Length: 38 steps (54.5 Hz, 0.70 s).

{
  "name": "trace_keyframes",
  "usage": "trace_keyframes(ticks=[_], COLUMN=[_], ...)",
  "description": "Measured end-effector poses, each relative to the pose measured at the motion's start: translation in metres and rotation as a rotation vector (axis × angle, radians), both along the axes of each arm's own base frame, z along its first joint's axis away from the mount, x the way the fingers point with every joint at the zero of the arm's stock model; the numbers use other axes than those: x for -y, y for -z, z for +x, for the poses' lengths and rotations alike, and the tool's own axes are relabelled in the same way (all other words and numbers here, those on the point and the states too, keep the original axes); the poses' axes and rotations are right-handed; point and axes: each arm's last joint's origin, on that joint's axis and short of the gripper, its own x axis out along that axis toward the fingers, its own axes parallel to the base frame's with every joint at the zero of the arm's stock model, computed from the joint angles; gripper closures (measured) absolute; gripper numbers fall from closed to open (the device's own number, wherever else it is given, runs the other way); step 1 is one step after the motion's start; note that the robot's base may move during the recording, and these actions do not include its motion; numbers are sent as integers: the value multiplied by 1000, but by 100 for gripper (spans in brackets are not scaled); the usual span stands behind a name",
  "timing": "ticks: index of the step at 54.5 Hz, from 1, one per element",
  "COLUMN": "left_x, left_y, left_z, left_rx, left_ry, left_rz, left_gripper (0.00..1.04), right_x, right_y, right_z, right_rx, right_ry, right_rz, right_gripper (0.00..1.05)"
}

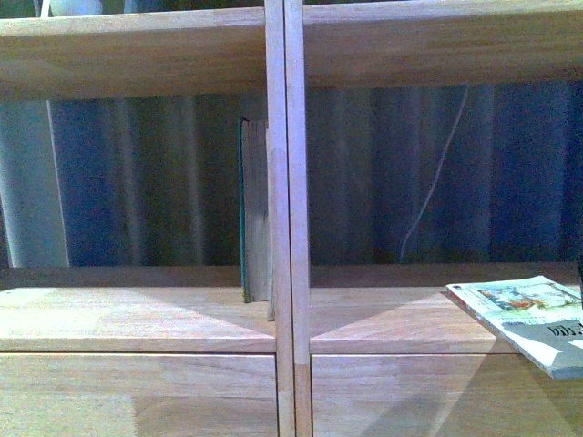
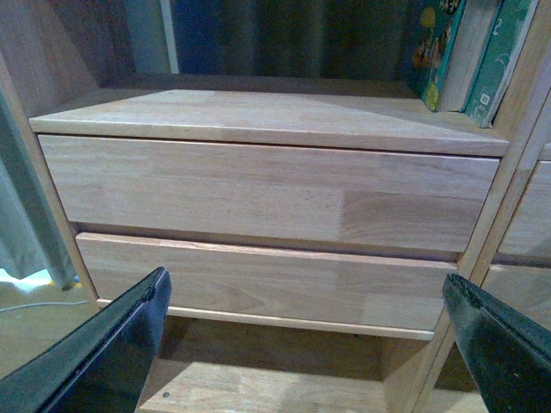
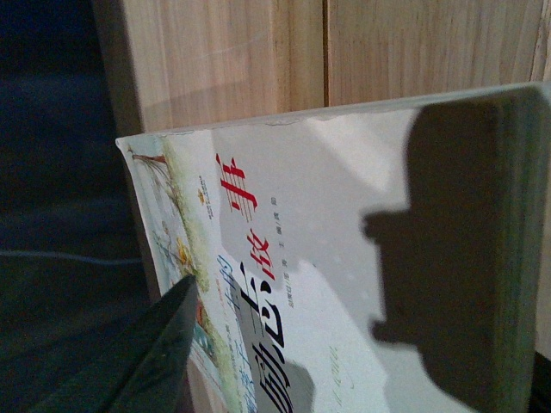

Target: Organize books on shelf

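A dim, blue-lit backdrop (image 1: 137, 182) of vertical folds is seen behind the light-wood shelf (image 1: 137, 319), with a white cable (image 1: 437, 182) hung at the back of the right bay. The right gripper (image 3: 191, 301) is closed on the thin paperback (image 1: 524, 319). Both dark fingers are shown, one laid over the illustrated cover near a long edge, the other being partly hidden at the spine side. The paperback is held tilted before the right bay, one corner over the shelf board and the rest overhanging the drawer front (image 1: 437, 401); contact with the board cannot be made out. The left gripper (image 2: 306, 344) is spread wide and empty, low before the left drawer fronts (image 2: 258, 189). The dark teal book (image 1: 246, 209) is stood upright against the central upright (image 1: 285, 182) in the left bay. The paperback is judged light and floppy, its smooth cover likely slippery. A firm hold close to the spine is judged best, so that sag is limited.
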Motion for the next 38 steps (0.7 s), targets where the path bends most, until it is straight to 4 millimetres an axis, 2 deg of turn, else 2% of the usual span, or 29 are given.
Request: trace_keyframes(ticks=[9, 16, 20, 38], left_x=[0, 0, 0, 0], left_y=[0, 0, 0, 0], left_z=[0, 0, 0, 0], left_rx=[0, 0, 0, 0], left_ry=[0, 0, 0, 0], left_rz=[0, 0, 0, 0], left_gripper=[7, 7, 7, 7], right_x=[0, 0, 0, -1], right_y=[0, -3, -6, -16], right_z=[0, -2, -4, -30], right_rx=[11, 36, 47, 65], right_ry=[4, 13, 14, 12], right_rz=[1, -2, -2, -40], right_gripper=[72, 92, 97, 97])
